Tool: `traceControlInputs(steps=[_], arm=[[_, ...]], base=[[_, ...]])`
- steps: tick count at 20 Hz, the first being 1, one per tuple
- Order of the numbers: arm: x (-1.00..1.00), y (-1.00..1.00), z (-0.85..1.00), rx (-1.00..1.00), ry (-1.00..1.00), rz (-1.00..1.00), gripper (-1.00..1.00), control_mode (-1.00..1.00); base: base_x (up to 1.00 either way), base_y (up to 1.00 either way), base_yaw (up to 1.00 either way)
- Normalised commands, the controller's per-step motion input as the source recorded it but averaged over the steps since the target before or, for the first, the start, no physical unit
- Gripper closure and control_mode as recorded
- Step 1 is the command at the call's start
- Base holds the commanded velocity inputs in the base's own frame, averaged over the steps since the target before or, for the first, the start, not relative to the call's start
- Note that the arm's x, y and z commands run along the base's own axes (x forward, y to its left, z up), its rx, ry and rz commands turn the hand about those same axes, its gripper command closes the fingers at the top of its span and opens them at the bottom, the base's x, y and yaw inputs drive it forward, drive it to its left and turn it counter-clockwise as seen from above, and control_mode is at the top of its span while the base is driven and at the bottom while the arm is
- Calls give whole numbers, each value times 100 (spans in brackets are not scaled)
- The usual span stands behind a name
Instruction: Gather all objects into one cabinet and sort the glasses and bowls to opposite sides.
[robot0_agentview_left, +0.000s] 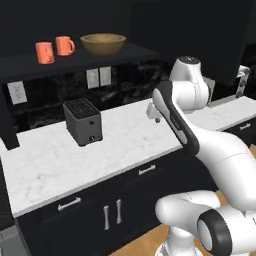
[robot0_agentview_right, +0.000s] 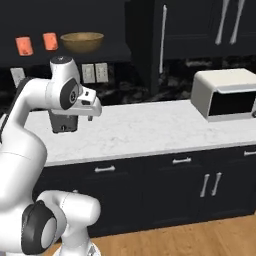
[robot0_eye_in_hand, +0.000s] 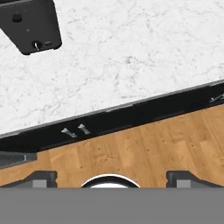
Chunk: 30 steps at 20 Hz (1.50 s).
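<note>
Two orange mugs (robot0_agentview_left: 44, 52) (robot0_agentview_left: 65, 45) stand side by side at the left of the dark cabinet shelf (robot0_agentview_left: 75, 63). To their right on the same shelf rests the wide brown wooden bowl (robot0_agentview_left: 103, 43). The right base view has the mugs (robot0_agentview_right: 24, 46) (robot0_agentview_right: 50, 41) and the bowl (robot0_agentview_right: 82, 42) too, with the cabinet doors closed beside them. My gripper (robot0_eye_in_hand: 111, 177) hangs well below the shelf, over the counter's front edge, pointing down. Its fingertips (robot0_eye_in_hand: 41, 177) stand wide apart, so it is open, with nothing between them. The hand also appears in both base views (robot0_agentview_left: 155, 118) (robot0_agentview_right: 90, 117).
A dark toaster (robot0_agentview_left: 82, 121) sits on the white marble counter (robot0_agentview_left: 125, 142) under the shelf, left of my hand. A white microwave (robot0_agentview_right: 226, 94) stands at the counter's right end. Black lower cabinets (robot0_agentview_right: 150, 185) and a wood floor (robot0_eye_in_hand: 144, 153) lie below.
</note>
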Motion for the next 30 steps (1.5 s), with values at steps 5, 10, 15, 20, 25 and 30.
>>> traceControlInputs(steps=[5, 10, 15, 20, 25, 30], arm=[[0, 0, 0, 0, 0, 0, -100, 100], [0, 0, 0, 0, 0, 0, -100, 100], [0, 0, 0, 0, 0, 0, -100, 100], [0, 0, 0, 0, 0, 0, -100, 100], [0, 0, 0, 0, 0, 0, -100, 100], [0, 0, 0, 0, 0, 0, -100, 100]], base=[[0, -30, -47], [0, -27, -51], [0, -27, -60], [0, -32, -75], [0, -34, -86], [0, -30, -87]])
